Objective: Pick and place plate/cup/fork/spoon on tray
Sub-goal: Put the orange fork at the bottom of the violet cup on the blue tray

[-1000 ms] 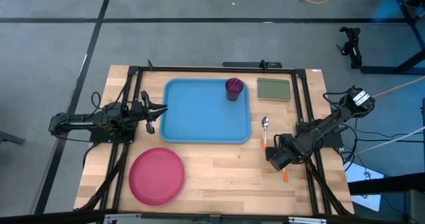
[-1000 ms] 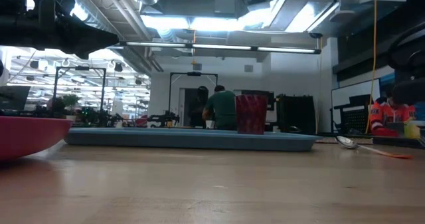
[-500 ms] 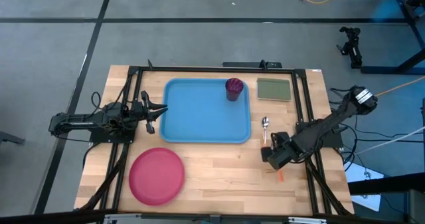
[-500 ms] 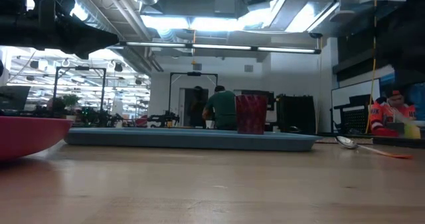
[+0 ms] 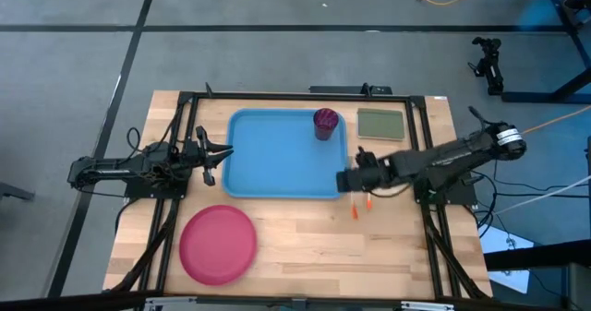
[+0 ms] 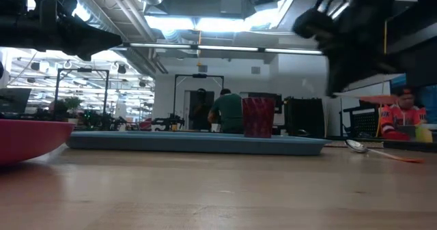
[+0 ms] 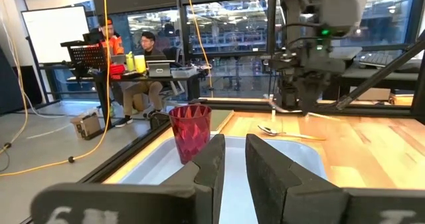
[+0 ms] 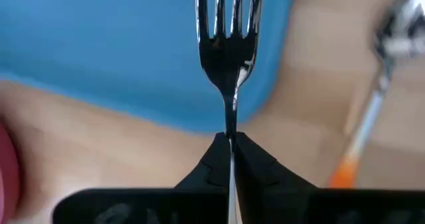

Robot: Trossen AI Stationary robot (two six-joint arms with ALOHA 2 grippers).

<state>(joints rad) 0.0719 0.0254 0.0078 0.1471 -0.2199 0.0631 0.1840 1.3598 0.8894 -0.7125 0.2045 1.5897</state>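
Note:
My right gripper (image 5: 351, 180) is shut on the fork (image 8: 228, 24) at the right edge of the light-blue tray (image 5: 277, 159). The fork's orange handle (image 5: 354, 210) shows in the high view. The spoon (image 8: 392, 44) lies on the table just right of the tray. The dark magenta cup (image 5: 325, 123) stands upright in the tray's far right corner. The pink-red plate (image 5: 218, 245) lies on the table near the tray's near left corner. My left gripper (image 7: 234, 159) waits by the tray's left edge, its fingers a narrow gap apart and empty. My right gripper pinches the fork's thin silver neck (image 8: 228, 127), just behind the tined head, between its two fingertips (image 8: 214, 156). The tines stick out beyond the fingertips over the tray's near right part. The fork is lifted clear of the table and tray.
A small olive-green square pad (image 5: 379, 125) lies right of the tray's far corner. A dark frame (image 5: 425, 163) runs along the table's sides. Bare wood lies between the plate and the table's right side. People sit in the room beyond the table.
My right gripper has swung from the table's near right part toward the left and far edges, up to the tray's right edge. It has carried the fork with it, and the orange handle has moved from beside the right frame to just near the spoon's handle.

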